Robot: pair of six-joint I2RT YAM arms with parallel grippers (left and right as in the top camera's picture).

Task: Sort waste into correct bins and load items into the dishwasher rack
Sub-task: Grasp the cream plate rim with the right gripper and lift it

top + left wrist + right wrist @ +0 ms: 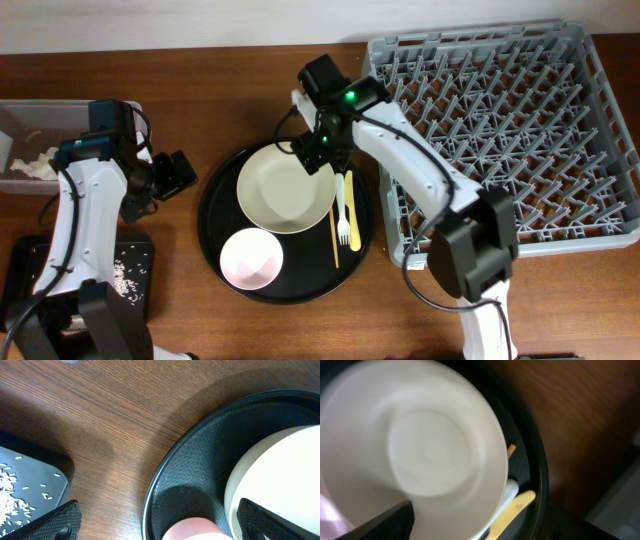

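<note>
A cream plate [285,188], a pink bowl [251,258], a white fork [343,228], a yellow knife [349,192] and a thin wooden stick [334,238] lie on the round black tray [215,215]. My right gripper [320,150] is open and empty, low over the plate's far right rim. In the right wrist view the plate [415,450] fills the left half of the frame, with the knife [514,509] beside it. My left gripper [175,172] is open and empty over the table, left of the round tray. The left wrist view shows the bowl [195,531] and the plate [280,475]. The grey dishwasher rack [510,130] stands at the right.
A clear tub [30,120] holding white napkins [35,165] stands at the far left. A shallow black tray [135,255] with rice grains [128,275] lies in front of it and also shows in the left wrist view [50,467]. Bare wooden table lies between the trays.
</note>
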